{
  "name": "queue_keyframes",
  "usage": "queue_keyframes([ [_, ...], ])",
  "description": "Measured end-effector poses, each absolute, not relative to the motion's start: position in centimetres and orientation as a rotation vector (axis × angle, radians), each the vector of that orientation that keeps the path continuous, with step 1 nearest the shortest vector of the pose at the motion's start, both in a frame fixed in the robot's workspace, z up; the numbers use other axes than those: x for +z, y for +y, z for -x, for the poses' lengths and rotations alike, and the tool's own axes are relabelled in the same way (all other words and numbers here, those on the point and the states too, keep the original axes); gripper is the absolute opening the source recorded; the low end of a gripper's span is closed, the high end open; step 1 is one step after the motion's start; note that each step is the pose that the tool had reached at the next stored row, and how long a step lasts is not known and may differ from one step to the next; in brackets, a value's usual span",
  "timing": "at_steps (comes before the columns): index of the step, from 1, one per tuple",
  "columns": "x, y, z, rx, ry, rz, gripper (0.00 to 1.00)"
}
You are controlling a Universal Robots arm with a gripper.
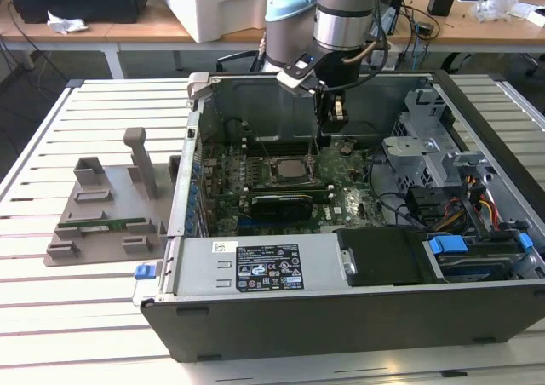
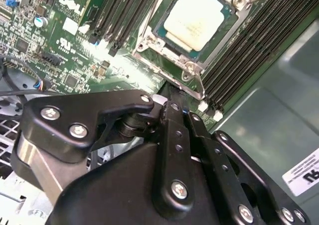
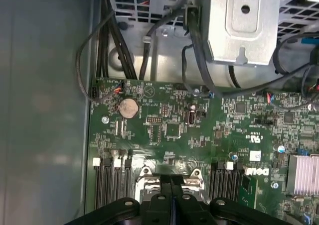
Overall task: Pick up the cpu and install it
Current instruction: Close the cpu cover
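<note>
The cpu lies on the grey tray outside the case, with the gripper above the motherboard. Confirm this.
Wrong place: the cpu sits in the motherboard socket inside the case, as the second wrist view shows. The gripper is above the motherboard.

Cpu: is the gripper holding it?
No, the cpu lies in the socket, apart from the gripper.
</note>
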State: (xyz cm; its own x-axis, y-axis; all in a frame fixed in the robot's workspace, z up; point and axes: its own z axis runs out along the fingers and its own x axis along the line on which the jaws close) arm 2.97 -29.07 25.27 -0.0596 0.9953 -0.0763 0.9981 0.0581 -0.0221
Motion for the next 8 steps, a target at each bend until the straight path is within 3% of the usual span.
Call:
queue_keyframes([
  [8, 24.9, -29.1, -1.8, -0.106, 2.255, -2.126, 0.11],
])
